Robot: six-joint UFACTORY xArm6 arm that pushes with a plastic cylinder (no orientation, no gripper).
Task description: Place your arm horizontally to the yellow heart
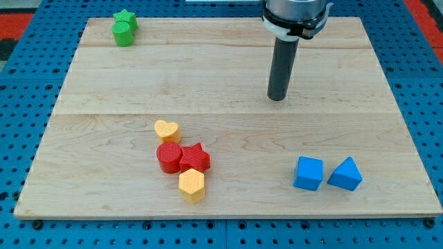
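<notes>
Right now I am in the approach step: my tip rests on the wooden board, well apart from the yellow heart, up and toward the view's right of it. There are no jaws on this rod, so it grips nothing. The heart sits left of centre, just above the red cylinder, red star and yellow hexagon. Next, I judge, the tip must come down to the heart's row. No containers show.
</notes>
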